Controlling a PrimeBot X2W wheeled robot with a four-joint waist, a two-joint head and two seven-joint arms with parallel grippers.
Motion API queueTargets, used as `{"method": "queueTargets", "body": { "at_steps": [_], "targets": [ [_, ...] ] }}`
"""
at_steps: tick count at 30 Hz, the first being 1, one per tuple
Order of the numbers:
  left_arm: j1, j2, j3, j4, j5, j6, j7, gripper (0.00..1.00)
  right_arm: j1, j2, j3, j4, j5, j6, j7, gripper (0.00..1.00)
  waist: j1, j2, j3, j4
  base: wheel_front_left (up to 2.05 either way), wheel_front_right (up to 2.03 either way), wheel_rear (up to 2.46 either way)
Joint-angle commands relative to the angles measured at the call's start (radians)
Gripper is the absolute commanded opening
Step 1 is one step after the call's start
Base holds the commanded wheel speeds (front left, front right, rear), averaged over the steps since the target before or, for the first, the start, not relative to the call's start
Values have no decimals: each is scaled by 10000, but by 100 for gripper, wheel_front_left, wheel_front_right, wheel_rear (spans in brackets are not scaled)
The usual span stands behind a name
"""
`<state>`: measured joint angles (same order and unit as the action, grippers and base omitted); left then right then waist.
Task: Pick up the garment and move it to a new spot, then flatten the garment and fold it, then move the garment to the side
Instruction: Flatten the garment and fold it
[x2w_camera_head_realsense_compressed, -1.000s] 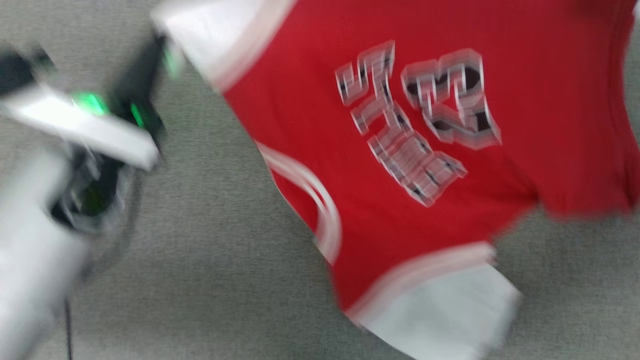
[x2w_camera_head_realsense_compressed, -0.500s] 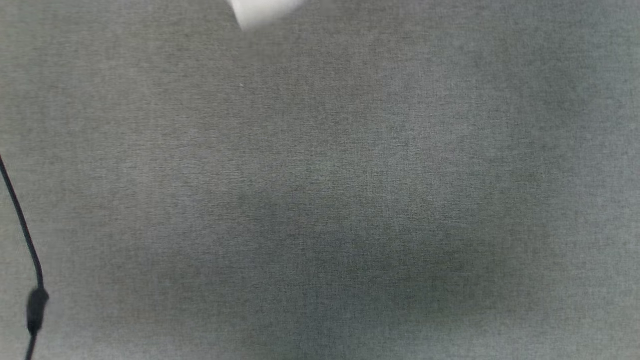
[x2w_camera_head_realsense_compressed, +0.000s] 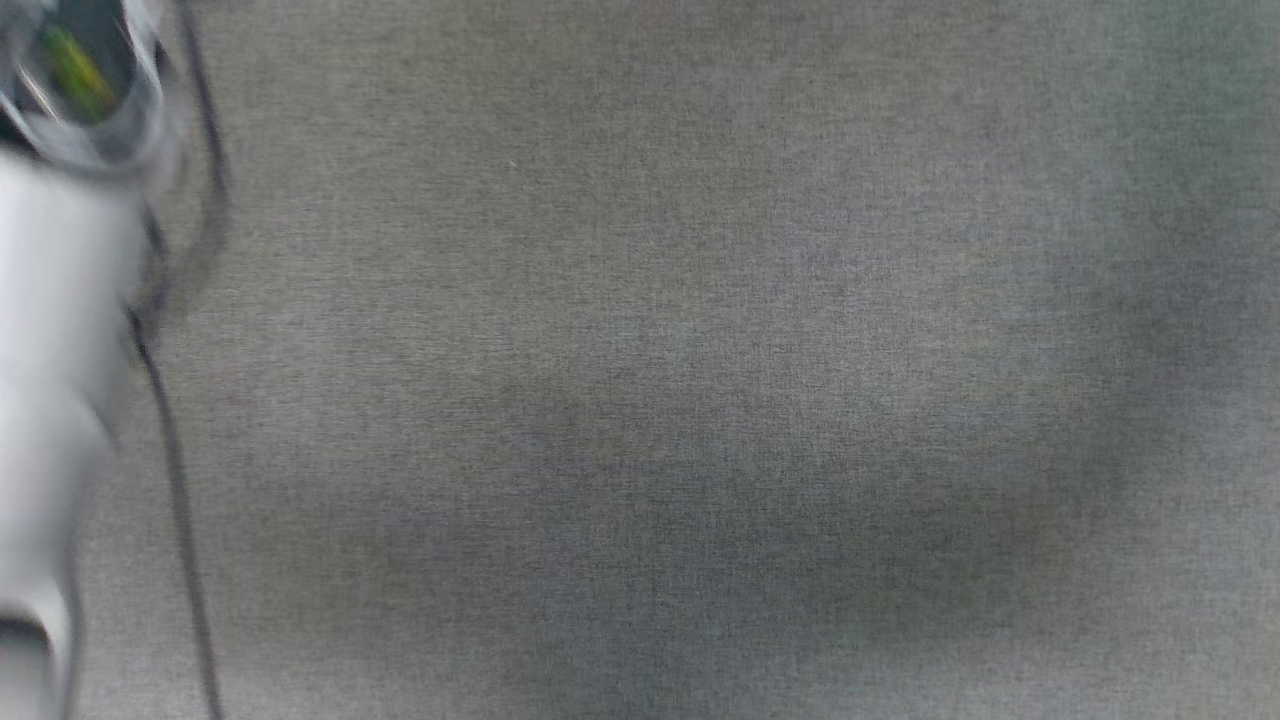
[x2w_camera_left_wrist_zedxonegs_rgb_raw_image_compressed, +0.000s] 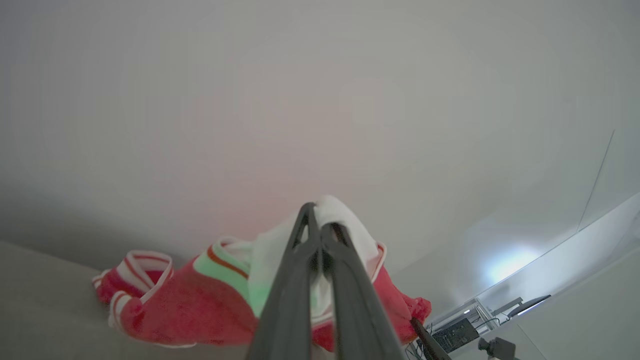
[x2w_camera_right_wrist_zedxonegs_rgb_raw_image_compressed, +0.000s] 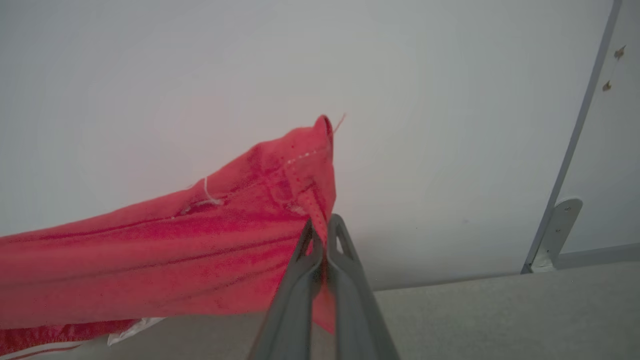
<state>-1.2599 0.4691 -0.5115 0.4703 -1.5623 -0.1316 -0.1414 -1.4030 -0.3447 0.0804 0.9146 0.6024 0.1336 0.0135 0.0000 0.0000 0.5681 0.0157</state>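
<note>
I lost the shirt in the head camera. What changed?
The garment left the head view, which now shows grey surface and a pale forearm at left; the camera may have swung. Unchanged: left gripper and right gripper shut on the garment.

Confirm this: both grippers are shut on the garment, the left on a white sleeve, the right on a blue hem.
Wrong colour: the right gripper pinches a red hem of the garment, not blue; the right wrist view shows it. The rest stands.

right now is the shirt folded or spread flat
Neither: the garment hangs bunched, with the left hand pinching white fabric and the right hand pinching a red hemmed edge.
</note>
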Motion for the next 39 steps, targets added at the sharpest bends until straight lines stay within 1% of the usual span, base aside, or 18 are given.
{"method": "queueTargets", "body": {
  "at_steps": [1,3,4,7,9,10,11,15,19,21,26,29,32,36,39],
  "targets": [
    [1112,1,6,-607,-270,26,-163,0,813,-112,227,-260,358,-50,99,0,0,0,-127,63,0,0,0],
    [2303,98,-205,-1211,-92,26,-418,0,1710,-235,533,-684,771,-48,223,0,0,0,-258,115,0,0,0],
    [3493,29,-312,-1761,-184,24,-686,0,2667,-392,720,-1236,1239,-33,310,0,0,0,-402,149,0,0,0],
    [5089,-45,-316,-2377,-136,20,-999,0,4150,-623,922,-2139,1892,-28,481,0,0,0,-679,166,0,0,0],
    [6116,13,-333,-2738,-7,20,-1113,0,5125,-809,990,-2811,2232,-28,602,0,0,0,-893,162,0,0,0],
    [6542,-62,-307,-2931,-81,18,-1146,0,5621,-933,973,-3121,2381,-28,652,0,0,0,-1024,194,0,0,0],
    [6542,-62,-307,-2931,-81,18,-1146,0,5621,-933,973,-3121,2381,-28,652,0,0,0,-1024,194,0,0,0],
    [8004,71,-462,-3619,165,19,-1200,0,7479,-1311,863,-4337,2693,-28,935,0,0,0,-1489,193,0,0,0],
    [9208,384,-659,-4419,595,19,-1224,0,9094,-1531,431,-5491,2805,-28,1307,0,0,0,-1800,167,0,0,0],
    [9754,529,-763,-4742,737,19,-1238,0,9863,-1528,64,-6094,2850,-28,1504,0,0,0,-1891,176,0,0,0],
    [10979,895,-993,-5728,1130,19,-1252,0,11712,-1303,-1062,-7519,2553,-28,1969,0,0,0,-2012,239,0,0,0],
    [11608,1201,-1097,-6295,1320,19,-1253,0,12670,-930,-1685,-8436,2306,-28,2388,0,0,0,-1976,259,0,0,0],
    [12072,1348,-1088,-6711,1475,18,-1248,0,13394,-504,-2234,-9235,2002,-28,2814,0,0,0,-1884,236,0,0,0],
    [12314,1479,-1035,-7071,1787,19,-1249,0,13874,11,-2822,-10080,1695,-28,3283,0,0,0,-1745,194,0,0,0],
    [11937,1418,-891,-7169,1846,18,-1250,0,13684,299,-3066,-10416,1413,-28,3495,0,0,0,-1728,140,0,0,0]
  ]
}}
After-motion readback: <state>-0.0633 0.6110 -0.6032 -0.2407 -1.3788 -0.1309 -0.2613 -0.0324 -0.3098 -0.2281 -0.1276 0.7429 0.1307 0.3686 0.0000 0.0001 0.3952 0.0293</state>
